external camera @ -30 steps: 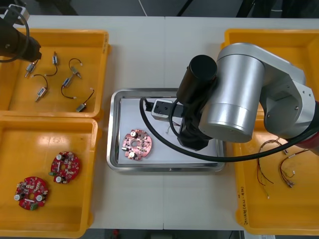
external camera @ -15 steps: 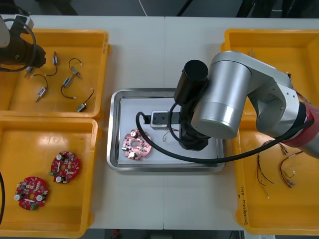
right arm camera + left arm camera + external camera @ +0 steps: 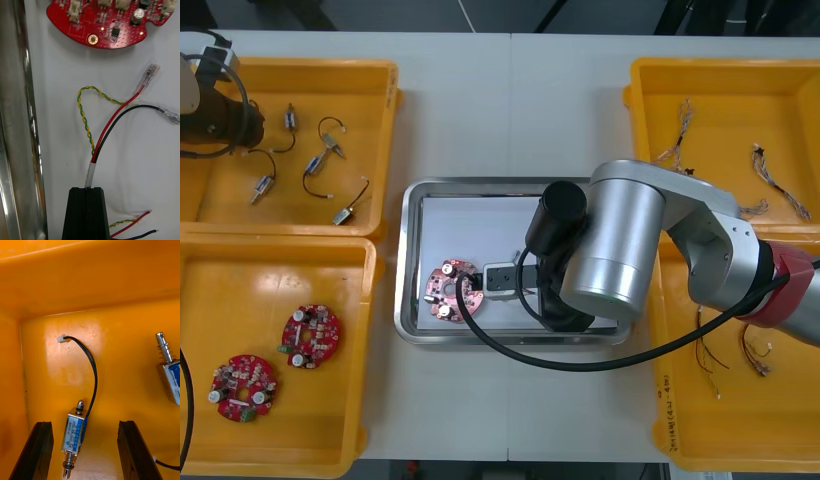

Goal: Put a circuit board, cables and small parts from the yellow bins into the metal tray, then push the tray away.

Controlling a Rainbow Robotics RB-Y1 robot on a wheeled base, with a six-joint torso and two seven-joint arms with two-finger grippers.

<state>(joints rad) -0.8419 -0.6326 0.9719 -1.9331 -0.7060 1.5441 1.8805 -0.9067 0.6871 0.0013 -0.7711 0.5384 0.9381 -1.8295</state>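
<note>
Red board [image 3: 112,22] beside right hand [image 3: 88,189] clamping cable [image 3: 112,123]; left hand [image 3: 83,423] spread over metal part [image 3: 75,433].

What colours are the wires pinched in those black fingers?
The right gripper's wires over the metal tray are red, black and twisted green-yellow; right wrist view shows best.

The front camera looked steeply down on the counter [image 3: 480,110]. Wrist cameras sat close: right over the tray [image 3: 15,112] and board [image 3: 112,26], left inside a bin [image 3: 90,285], both shared with front.
</note>
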